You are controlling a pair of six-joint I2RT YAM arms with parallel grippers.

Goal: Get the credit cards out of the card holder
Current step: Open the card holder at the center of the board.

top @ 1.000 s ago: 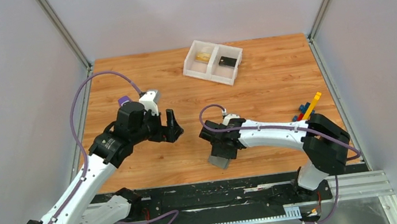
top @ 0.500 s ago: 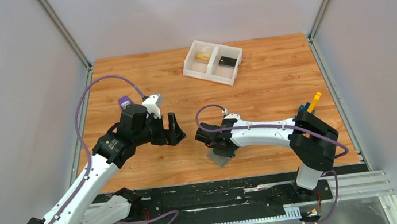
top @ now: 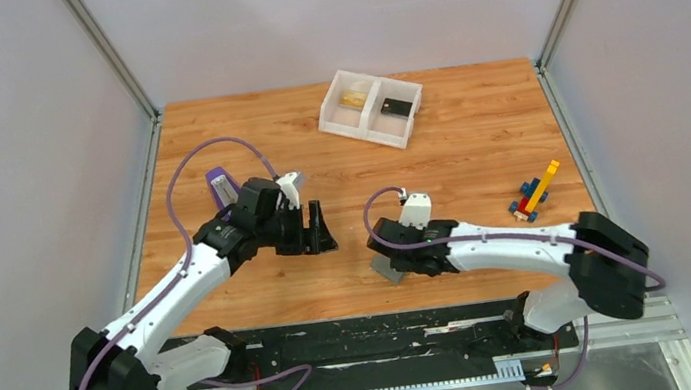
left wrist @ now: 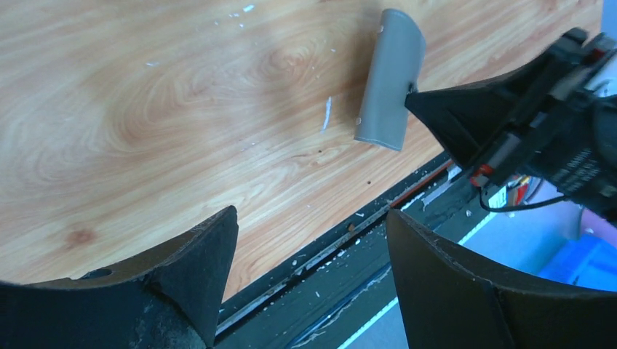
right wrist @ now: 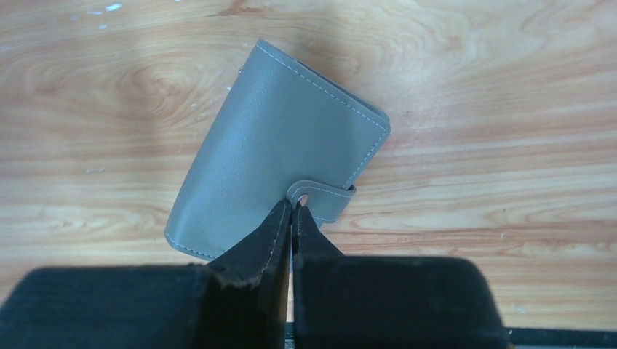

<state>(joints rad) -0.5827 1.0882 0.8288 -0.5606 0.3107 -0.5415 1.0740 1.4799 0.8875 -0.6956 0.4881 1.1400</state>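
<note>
The card holder (top: 387, 270) is a grey wallet lying closed on the wood near the table's front edge, its clasp tab (right wrist: 324, 196) snapped over one side. It also shows in the left wrist view (left wrist: 391, 76) and the right wrist view (right wrist: 276, 145). No credit cards show at it. My right gripper (top: 398, 258) is shut, and its fingertips (right wrist: 292, 207) pinch the end of the tab between them. My left gripper (top: 323, 235) is open and empty, well above the wood to the wallet's left, and its jaws (left wrist: 311, 214) stand wide apart.
A white two-compartment tray (top: 370, 108) stands at the back, with a small yellowish item (top: 353, 98) in one half and a black piece (top: 396, 106) in the other. A cluster of coloured bricks (top: 534, 193) lies at the right. The black front rail (left wrist: 378, 218) runs close by the wallet.
My left gripper has moved right and nearer the wallet. My right arm has shifted a little, keeping its tips at the wallet, which has barely shifted.
</note>
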